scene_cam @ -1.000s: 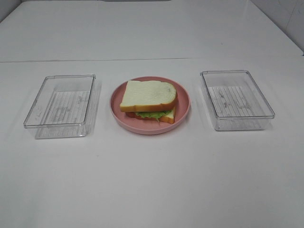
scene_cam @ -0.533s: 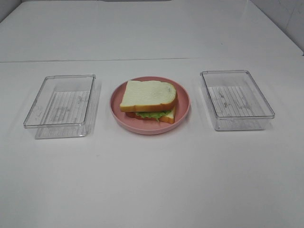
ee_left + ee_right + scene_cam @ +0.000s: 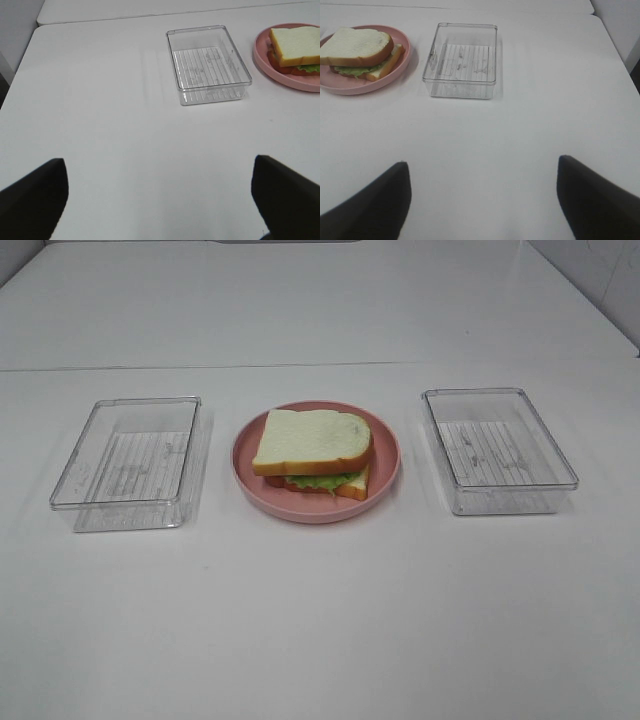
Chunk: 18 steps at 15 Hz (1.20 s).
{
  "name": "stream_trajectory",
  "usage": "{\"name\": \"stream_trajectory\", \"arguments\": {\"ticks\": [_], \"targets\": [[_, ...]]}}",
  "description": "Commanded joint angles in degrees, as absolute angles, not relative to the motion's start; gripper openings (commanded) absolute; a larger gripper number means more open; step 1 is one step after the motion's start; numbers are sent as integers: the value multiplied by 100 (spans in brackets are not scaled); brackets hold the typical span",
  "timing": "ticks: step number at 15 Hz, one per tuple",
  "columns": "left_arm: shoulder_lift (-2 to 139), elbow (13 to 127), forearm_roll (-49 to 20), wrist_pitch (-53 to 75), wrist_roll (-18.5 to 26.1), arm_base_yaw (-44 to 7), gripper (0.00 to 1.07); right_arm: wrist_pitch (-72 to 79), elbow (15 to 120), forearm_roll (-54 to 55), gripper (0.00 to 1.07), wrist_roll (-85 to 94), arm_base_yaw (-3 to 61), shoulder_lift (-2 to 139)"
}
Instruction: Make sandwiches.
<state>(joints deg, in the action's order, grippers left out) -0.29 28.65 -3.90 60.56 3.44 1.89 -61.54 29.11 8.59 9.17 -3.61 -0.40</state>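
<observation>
Both arms are hanging back at the near edge, the left gripper [image 3: 159, 200] and right gripper [image 3: 482, 200] gaping wide and empty, while 1 sandwich [image 3: 313, 453] is sitting on 1 pink plate [image 3: 385, 483] between 2 clear trays [image 3: 128, 462].

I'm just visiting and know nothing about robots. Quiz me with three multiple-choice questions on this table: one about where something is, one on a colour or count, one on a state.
1. Where does the sandwich sit?
A. in the left clear box
B. on the plate
C. on the bare table

2. How many clear boxes are on the table?
A. one
B. two
C. three

3. How do the left gripper and right gripper stand?
A. both open, holding nothing
B. both shut on bread
C. one holding the plate

Answers:
1 B, the stack rests on the pink plate in the middle.
2 B, the left clear box and the right clear box flank the plate.
3 A, each wrist view shows its fingers wide apart over bare table.
</observation>
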Motion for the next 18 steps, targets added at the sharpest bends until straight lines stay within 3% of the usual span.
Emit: {"name": "stream_trajectory", "arguments": {"ticks": [1, 18], "targets": [[-155, 2853, -424, 5993, 332, 201, 94, -6113, 2899, 848, 76, 951, -395, -115], [-155, 2853, -430, 5993, 355, 201, 94, -6113, 2899, 848, 76, 951, -395, -115]]}}
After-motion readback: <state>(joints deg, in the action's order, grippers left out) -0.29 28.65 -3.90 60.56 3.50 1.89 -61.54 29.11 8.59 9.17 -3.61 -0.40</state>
